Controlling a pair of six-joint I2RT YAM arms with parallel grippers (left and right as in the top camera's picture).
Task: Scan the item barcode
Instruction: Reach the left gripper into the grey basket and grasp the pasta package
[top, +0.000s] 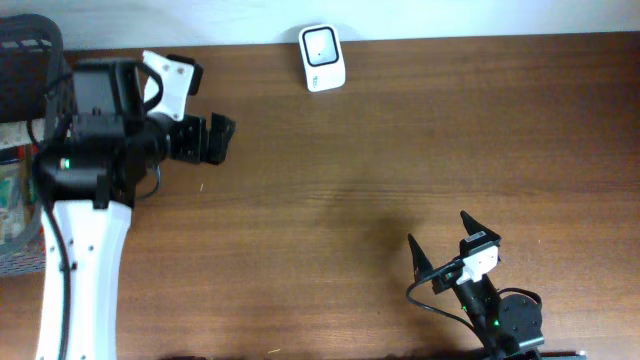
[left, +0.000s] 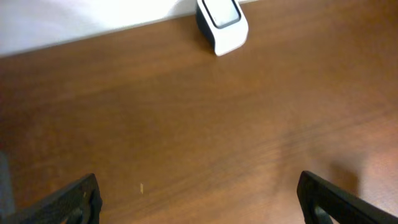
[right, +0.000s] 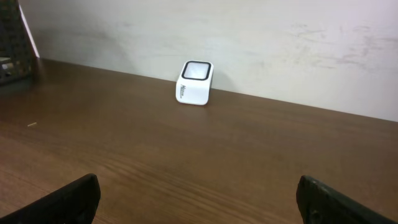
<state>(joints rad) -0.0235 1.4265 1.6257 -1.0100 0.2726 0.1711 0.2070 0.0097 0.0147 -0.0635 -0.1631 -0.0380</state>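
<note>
A white barcode scanner (top: 322, 58) with a dark window on top stands at the table's far edge, also seen in the left wrist view (left: 222, 22) and the right wrist view (right: 195, 83). The item is out of view. My left gripper (top: 224, 141) hovers at the left of the table, open, its jaws wide apart (left: 199, 202) over bare wood, short of the scanner and to its left. My right gripper (top: 438, 228) rests near the front right, open and empty (right: 199, 202), facing the scanner from far off.
A black mesh basket with colourful contents stands at the back left, along the left edge. A pale wall (right: 249, 37) runs behind the table. A small light speck (left: 141, 187) lies on the wood.
</note>
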